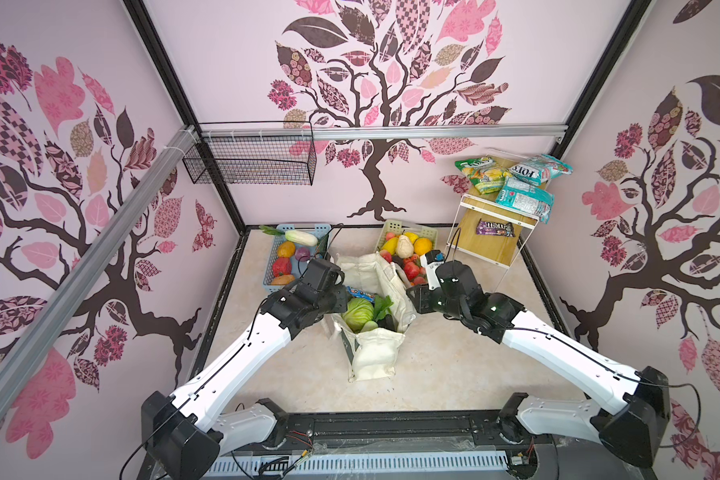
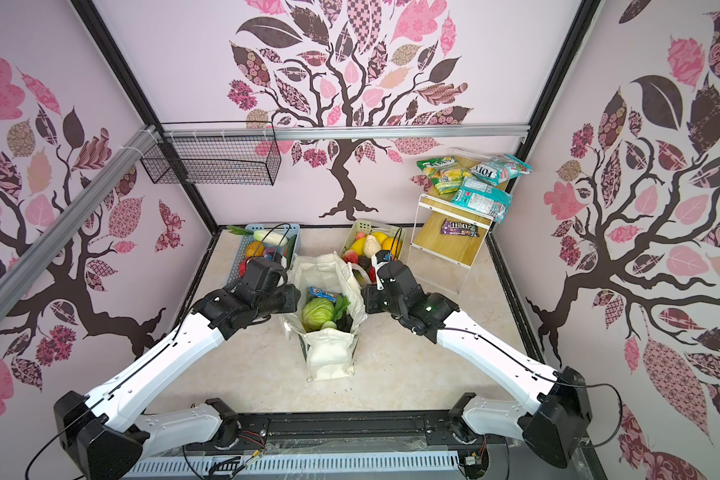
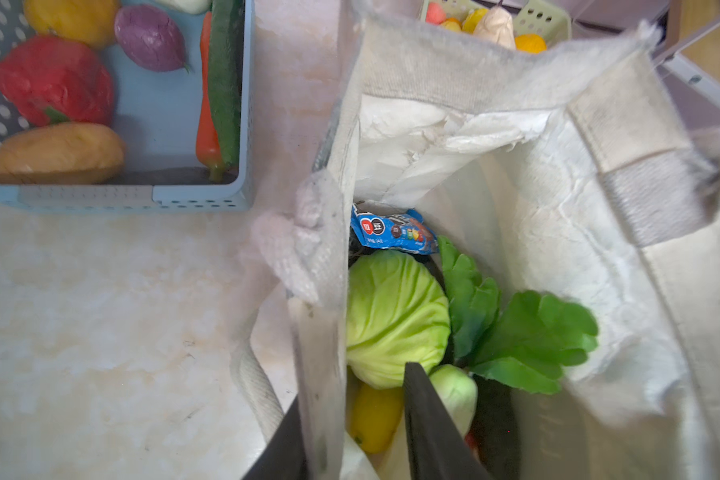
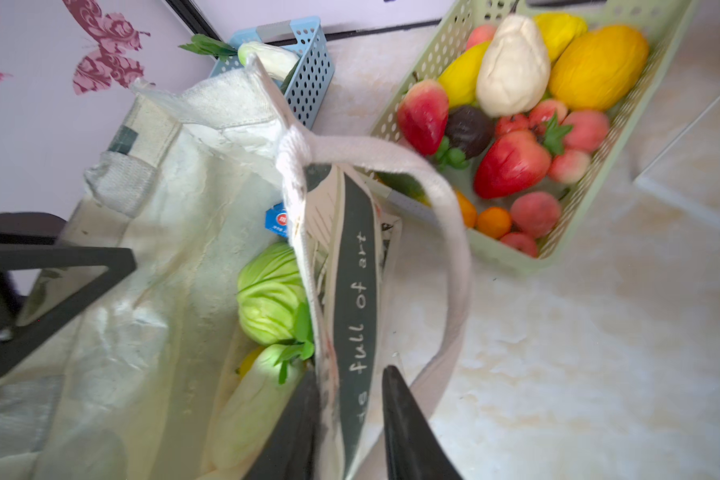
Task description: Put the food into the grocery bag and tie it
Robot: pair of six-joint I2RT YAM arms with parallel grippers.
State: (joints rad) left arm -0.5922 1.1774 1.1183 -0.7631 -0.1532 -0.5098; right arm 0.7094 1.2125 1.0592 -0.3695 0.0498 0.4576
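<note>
The large cream canvas grocery bag with a dark green printed panel (image 1: 375,357) stands upright mid-table with its mouth open. Off its far left corner sits a blue perforated plastic basket (image 3: 200,199) of spare vegetables. At the bag's left wall the left gripper (image 3: 352,386) has its black jaws parted, one outside the fabric and one inside. It straddles the rim without pinching it, probably to keep the mouth spread or to go for the thick cream loop handle (image 3: 258,390) hanging outside that wall. Inside the bag lie the blue M&M's packet (image 3: 395,232), the round green cabbage (image 3: 391,320), the yellow banana (image 3: 375,415) and the white radish with green leaves (image 3: 454,390), so loading looks finished and only tying remains. At the bag's right wall the right gripper (image 4: 350,370) likewise straddles the printed panel with its jaws apart and grips nothing; the second loop handle (image 4: 458,241) droops just outside. Beyond that wall stands a pale green plastic basket (image 4: 516,257) of fruit. The grapes cannot be made out, since only a dark shape shows beside the radish. The banana is half buried, and in both top views the wrists hide the jaws.
</note>
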